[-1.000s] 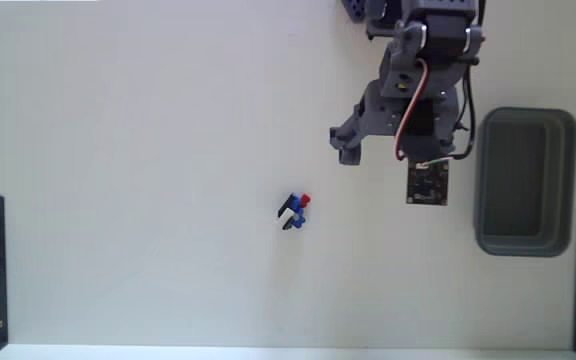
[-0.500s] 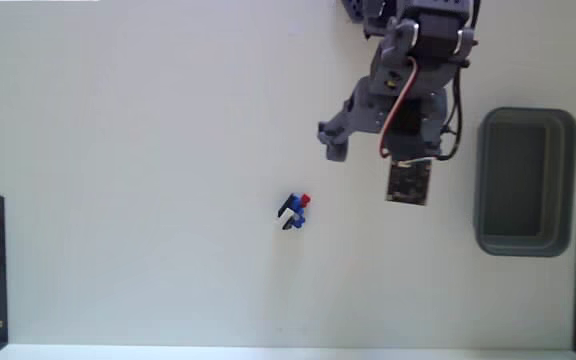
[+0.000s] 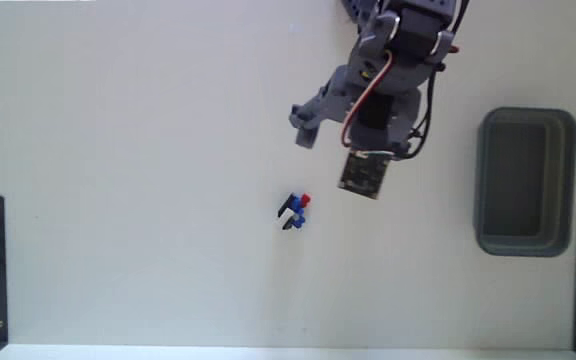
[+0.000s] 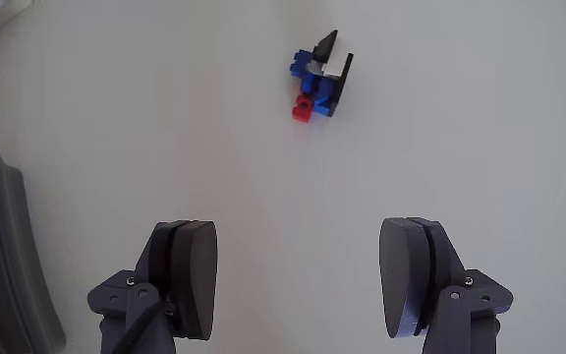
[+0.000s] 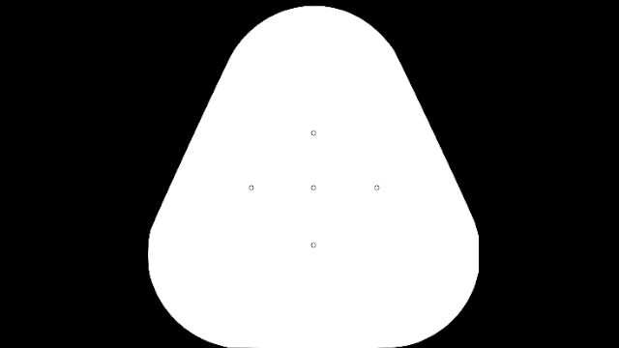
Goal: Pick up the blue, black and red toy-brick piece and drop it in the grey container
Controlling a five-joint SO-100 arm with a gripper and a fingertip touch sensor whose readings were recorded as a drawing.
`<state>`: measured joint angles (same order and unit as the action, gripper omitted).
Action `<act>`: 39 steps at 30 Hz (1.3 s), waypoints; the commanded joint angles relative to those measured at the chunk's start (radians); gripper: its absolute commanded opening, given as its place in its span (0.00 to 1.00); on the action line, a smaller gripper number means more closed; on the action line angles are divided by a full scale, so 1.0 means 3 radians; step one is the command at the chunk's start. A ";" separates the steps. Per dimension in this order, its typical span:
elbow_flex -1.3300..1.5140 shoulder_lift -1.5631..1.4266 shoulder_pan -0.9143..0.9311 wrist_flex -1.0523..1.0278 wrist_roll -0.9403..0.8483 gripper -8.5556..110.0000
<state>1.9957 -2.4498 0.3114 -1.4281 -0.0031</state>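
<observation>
Toy-brick piece [image 3: 294, 211] is sitting out on the bare white table [image 3: 118, 180], left of everything else that matters in the fixed view; it's a tiny clump, blue body with a black bit, a red stud on one side and a white sliver, easier to make out in the wrist view [image 4: 318, 75]. My guess is it's hard plastic and weighs next to nothing, so no squish at all and probably a bit slick on the flat faces; squeeze too lightly or off-centre and it'll likely twist or pop out sideways; also the bits may only be clicked together, so a pinch on a sticking-out part like the red stud or the black point could snap it apart. I'd take it across the blue body where it looks widest and flattest, fingers on opposite sides, low down near the table.

Moving right: the pincer [image 3: 328, 150] hangs above the table, up and to the right of the piece, not touching it; in the wrist view the pincer [image 4: 300, 275] is wide open with nothing in it, and the piece lies ahead of the gap, well apart from both pads.

Far right is the grey container [image 3: 572, 180], well away from the piece; can't see anything in it.
</observation>
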 commanded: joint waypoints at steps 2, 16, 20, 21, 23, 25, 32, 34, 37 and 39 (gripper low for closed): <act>0.0012 -0.0102 0.0104 -0.0008 0.0010 1.00; 0.0011 -0.0092 0.0104 0.0001 0.0010 1.00; -0.0008 0.0072 0.0104 0.0146 0.0010 1.00; -0.0018 0.0130 0.0104 0.0194 0.0010 1.00; -0.0037 0.0235 0.0104 0.0280 0.0010 1.00; -0.0066 0.0368 0.0104 0.0383 0.0010 1.00; -0.0184 0.0762 0.0104 0.0660 0.0010 1.00; -0.0234 0.0894 0.0104 0.0742 0.0010 1.00; -0.0309 0.1071 0.0104 0.0844 0.0010 1.00; -0.0360 0.1181 0.0104 0.0904 0.0010 1.00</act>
<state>1.9528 -2.1092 0.3252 -1.1827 -0.0046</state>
